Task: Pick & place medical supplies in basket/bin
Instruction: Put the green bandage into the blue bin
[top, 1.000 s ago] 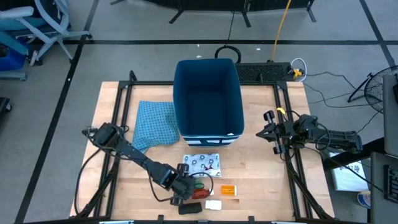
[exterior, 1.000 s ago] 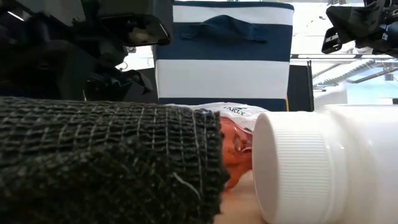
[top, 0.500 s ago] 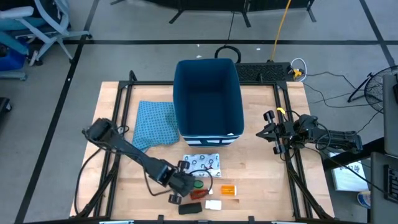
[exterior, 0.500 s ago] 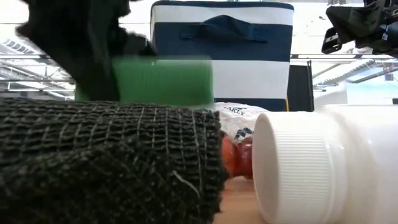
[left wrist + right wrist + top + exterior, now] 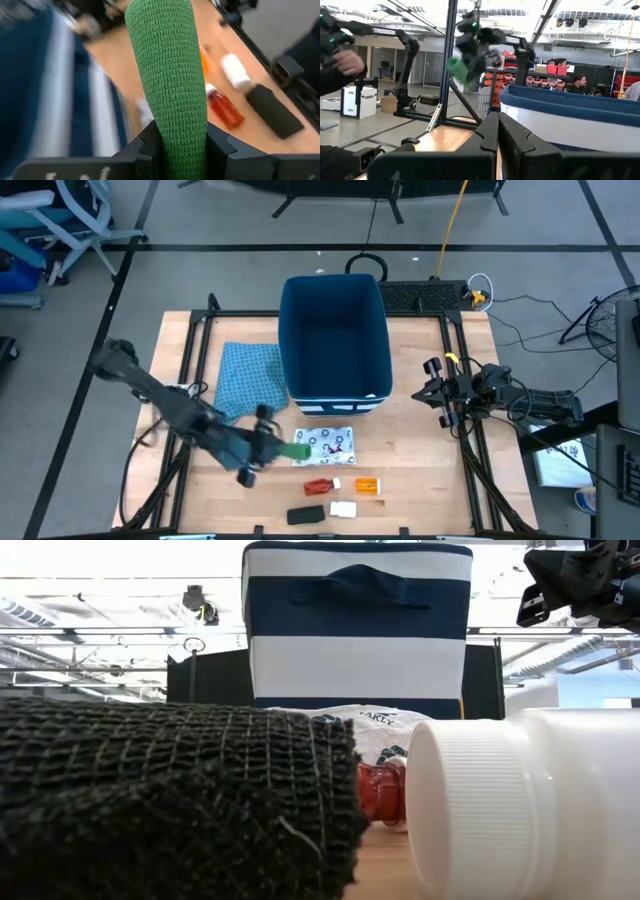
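Observation:
My left gripper [image 5: 268,450] is shut on the green oblong [image 5: 295,450], above the table's near-left part, left of the white packet [image 5: 326,443]. The packet lies flat in front of the dark-blue bin [image 5: 335,340]. Nearer the table's near edge lie the red piece [image 5: 318,487], the orange pill bottle [image 5: 367,485], the small white block [image 5: 343,508] and the black oblong [image 5: 306,515]. The low view is filled by the black oblong [image 5: 170,800] and the white block [image 5: 490,810]. My right gripper [image 5: 438,395] waits shut at the table's right side. My left gripper pinches the green oblong between its two fingers [image 5: 150,147], on its end nearest the wrist [image 5: 182,135]. The oblong sticks out forward along the fingers, toward the table's right. It is lifted clear of the table.
A blue patterned cloth [image 5: 248,378] lies left of the bin. The bin's striped wall with a handle [image 5: 358,625] stands behind the items. Black frame rails run along the table's left and right sides. A person's hand [image 5: 345,62] shows in the room beyond.
My left gripper has lifted the green oblong up from among the items near the near edge and carried it toward the table's left and far side. It has risen out of the low view. The red piece now shows uncovered on the table.

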